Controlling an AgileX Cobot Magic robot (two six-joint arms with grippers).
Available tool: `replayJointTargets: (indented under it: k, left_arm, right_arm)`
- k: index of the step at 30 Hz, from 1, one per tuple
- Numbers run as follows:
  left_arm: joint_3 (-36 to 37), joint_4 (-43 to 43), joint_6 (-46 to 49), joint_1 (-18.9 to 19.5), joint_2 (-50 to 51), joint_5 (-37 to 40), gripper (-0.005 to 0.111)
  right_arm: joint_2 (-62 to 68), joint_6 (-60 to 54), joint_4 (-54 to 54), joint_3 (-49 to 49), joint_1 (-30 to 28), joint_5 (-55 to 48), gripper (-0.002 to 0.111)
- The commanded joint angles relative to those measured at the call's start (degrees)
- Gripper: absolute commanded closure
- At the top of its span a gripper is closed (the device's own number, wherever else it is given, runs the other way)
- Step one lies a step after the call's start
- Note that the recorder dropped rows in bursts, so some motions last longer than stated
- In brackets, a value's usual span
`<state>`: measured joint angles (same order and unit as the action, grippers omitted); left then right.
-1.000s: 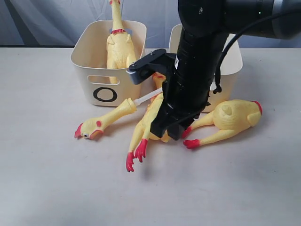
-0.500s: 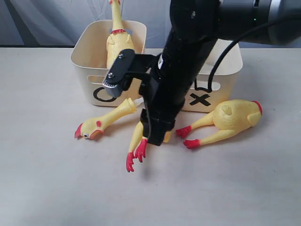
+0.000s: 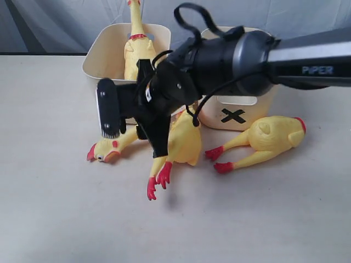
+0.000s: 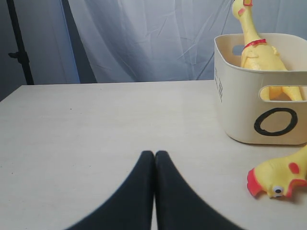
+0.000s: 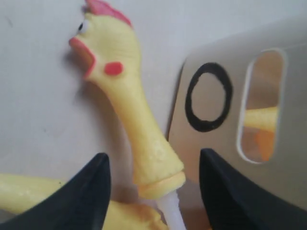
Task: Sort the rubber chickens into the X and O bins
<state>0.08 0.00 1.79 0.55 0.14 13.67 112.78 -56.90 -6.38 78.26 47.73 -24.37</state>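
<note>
The step in hand looks like picking up the yellow rubber head-and-neck piece with red comb and white tube (image 5: 129,110). It lies on the table (image 3: 55,208), just on the near side of the cream plastic tub marked O (image 5: 211,103). Best to close on the thick neck above the tube, centred and clear of the tub wall. The right gripper (image 5: 154,158) stands part open above that neck, holding nothing. The left gripper (image 4: 154,160) is closed and empty.

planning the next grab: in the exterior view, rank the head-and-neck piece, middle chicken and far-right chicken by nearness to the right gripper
1. head-and-neck piece: below the fingers of the right gripper
2. middle chicken: just right of it
3. far-right chicken: farthest right
</note>
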Motion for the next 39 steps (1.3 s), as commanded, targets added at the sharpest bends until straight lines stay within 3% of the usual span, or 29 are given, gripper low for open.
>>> replayJointTargets:
  k: [1,15,22,26,36,39]
  left_arm:
    - [-0.1,-0.3,-0.2,-0.1,-0.1,-0.4,0.107]
    - [-0.1,-0.3,-0.2,-0.1,-0.1,-0.4,0.107]
    - [-0.1,-0.3,-0.2,-0.1,-0.1,-0.4,0.107]
    - [-0.1,-0.3,-0.2,-0.1,-0.1,-0.4,0.107]
    - [-0.1,-0.3,-0.2,-0.1,-0.1,-0.4,0.107]
    - [-0.1,-0.3,-0.2,-0.1,-0.1,-0.4,0.107]
  right_arm:
    - [4.3,-0.4,-6.7,-0.3,0.7,3.1,0.055]
    - [9.5,-0.3,-8.1,-0.3,1.1,7.0,0.057]
    - [9.7,0.3,-8.1,-0.3,1.1,6.7,0.095]
    - [9.7,2.1,-7.0,-0.3,1.1,5.8,0.109]
    - [9.2,2.7,-5.6,-0.3,1.7,2.1,0.108]
    - [8.1,2.7,-5.3,-0.3,2.8,3.8,0.092]
